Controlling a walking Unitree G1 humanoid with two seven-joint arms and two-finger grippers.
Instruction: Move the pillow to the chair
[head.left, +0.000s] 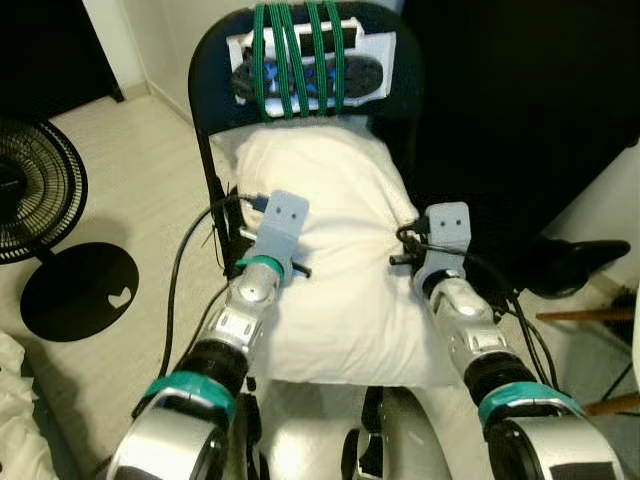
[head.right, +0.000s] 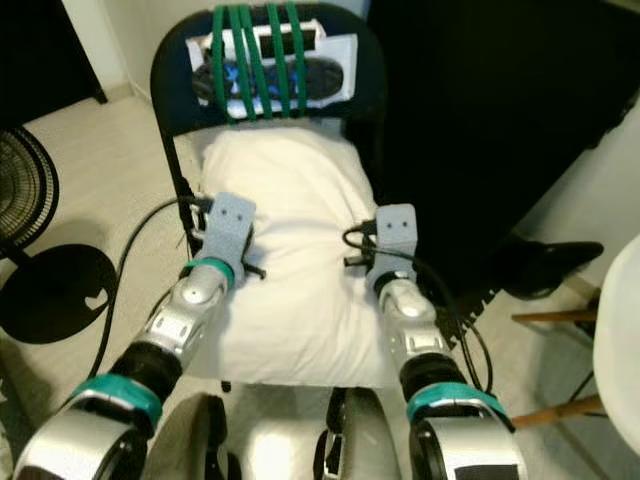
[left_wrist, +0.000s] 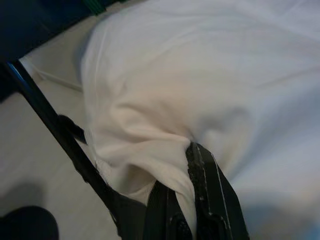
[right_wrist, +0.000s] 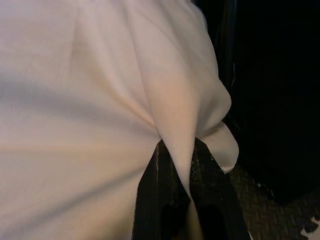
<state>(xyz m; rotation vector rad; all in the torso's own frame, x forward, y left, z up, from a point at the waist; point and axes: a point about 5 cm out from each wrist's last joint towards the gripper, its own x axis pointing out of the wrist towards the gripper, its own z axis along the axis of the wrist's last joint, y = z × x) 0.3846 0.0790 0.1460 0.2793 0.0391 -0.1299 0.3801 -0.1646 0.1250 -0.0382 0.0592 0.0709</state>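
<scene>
A black chair (head.left: 215, 90) stands before the robot on a pale floor (head.left: 140, 180), its backrest facing the camera. The white pillow (head.left: 340, 250) lies on the chair's seat, its far end against the backrest and its near end hanging over the seat's front edge.

A flat device (head.left: 310, 62) is strapped to the backrest with green cords (head.left: 285, 55). To the left stands a black fan (head.left: 35, 190) with a round base (head.left: 78, 290) on the floor.

Both silver arms reach forward over the pillow. The left gripper (left_wrist: 187, 190) holds the pillow's left edge beside the chair's black frame; the wrist view shows its jaws closed on a fold of white cloth. The right gripper (right_wrist: 182, 185) holds the pillow's right edge, and its jaws too are closed on a pinched ridge of the cloth, with dark space just beyond. The pillow bunches into creases where each gripper bites.
</scene>
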